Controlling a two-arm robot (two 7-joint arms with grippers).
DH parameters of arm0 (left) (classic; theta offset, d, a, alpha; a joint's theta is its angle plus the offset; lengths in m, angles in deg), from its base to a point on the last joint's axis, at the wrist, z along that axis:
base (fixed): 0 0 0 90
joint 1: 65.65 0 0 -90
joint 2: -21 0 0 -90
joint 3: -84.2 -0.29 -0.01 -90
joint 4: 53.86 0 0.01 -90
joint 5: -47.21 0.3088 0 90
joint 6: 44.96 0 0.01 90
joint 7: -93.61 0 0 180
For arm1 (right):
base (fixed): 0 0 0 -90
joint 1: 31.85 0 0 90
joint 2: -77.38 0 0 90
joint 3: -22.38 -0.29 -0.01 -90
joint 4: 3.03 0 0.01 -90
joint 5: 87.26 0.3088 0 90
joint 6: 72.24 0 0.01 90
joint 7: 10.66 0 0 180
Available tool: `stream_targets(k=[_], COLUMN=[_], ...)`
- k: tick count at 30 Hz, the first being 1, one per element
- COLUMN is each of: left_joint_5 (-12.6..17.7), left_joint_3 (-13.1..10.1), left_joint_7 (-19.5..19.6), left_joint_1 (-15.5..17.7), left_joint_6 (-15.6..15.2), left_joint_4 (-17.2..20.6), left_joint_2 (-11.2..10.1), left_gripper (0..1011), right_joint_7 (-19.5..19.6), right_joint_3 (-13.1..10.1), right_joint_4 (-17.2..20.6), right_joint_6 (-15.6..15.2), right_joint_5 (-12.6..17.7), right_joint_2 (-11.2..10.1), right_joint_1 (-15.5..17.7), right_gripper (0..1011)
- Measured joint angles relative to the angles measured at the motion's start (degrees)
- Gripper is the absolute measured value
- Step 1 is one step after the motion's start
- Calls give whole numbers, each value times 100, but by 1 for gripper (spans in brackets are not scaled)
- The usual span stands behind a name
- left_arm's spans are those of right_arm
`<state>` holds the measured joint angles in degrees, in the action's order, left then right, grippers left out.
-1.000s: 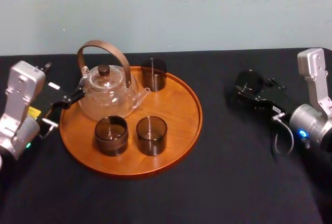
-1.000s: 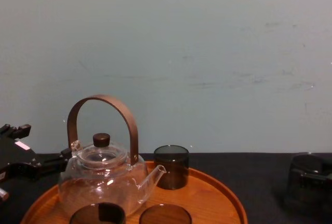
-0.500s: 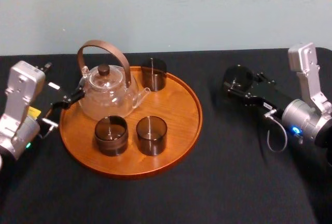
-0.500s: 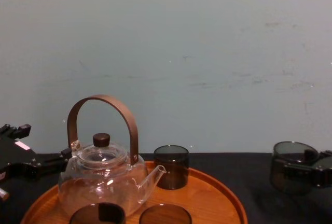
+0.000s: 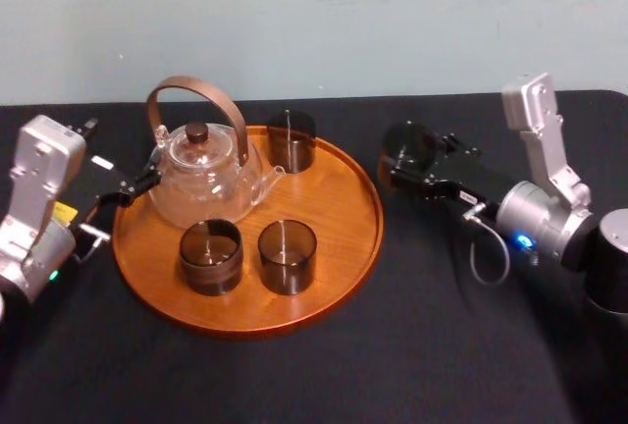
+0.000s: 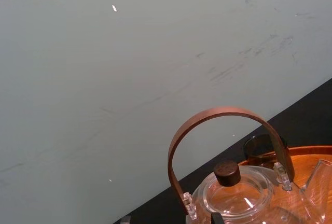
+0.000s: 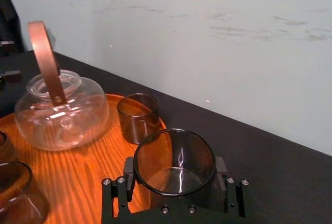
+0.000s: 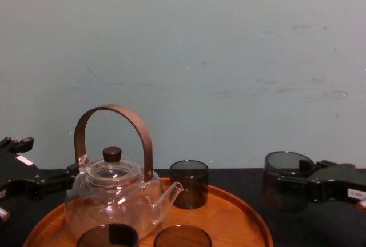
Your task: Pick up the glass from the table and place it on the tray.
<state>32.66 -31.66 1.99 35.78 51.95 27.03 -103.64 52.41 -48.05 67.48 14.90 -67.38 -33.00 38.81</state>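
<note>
– Table (image 5: pixel 442 345) or tray (image 5: pixel 343 198): which has the glass (image 5: pixel 405 142)?
– Neither, seemingly: right of centre, just outside the tray's rim, the right gripper (image 5: pixel 400 171) grips it by its sides. Setting down and release remain. Left gripper (image 5: pixel 113 210) idles, jaws spread, at left edge.

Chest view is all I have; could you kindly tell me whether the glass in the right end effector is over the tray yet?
Observer: Not yet. In the head view, the glass held by the right end effector is just outside the tray rim, above the table.
Operator: Is there room on that side of the tray?
Observer: Yes, its right side is bare wood; the teapot stands on its left side.
</note>
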Motion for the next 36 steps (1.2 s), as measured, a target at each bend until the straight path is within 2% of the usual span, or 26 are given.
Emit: stream_targets(k=[17, 36], left_joint_5=[0, 0], left_joint_3=[0, 0], left_joint_7=[0, 0], left_joint_1=[0, 0], left_joint_6=[0, 0], left_joint_4=[0, 0], left_joint_2=[0, 0], left_gripper=[1001, 1001], right_joint_7=[-72, -217], right_joint_3=[371, 570], right_joint_4=[-432, -981], right_joint_6=[148, 412], right_joint_5=[-66, -135], right_joint_2=[305, 524], right_joint_1=[-296, -515], right_gripper=[905, 905])
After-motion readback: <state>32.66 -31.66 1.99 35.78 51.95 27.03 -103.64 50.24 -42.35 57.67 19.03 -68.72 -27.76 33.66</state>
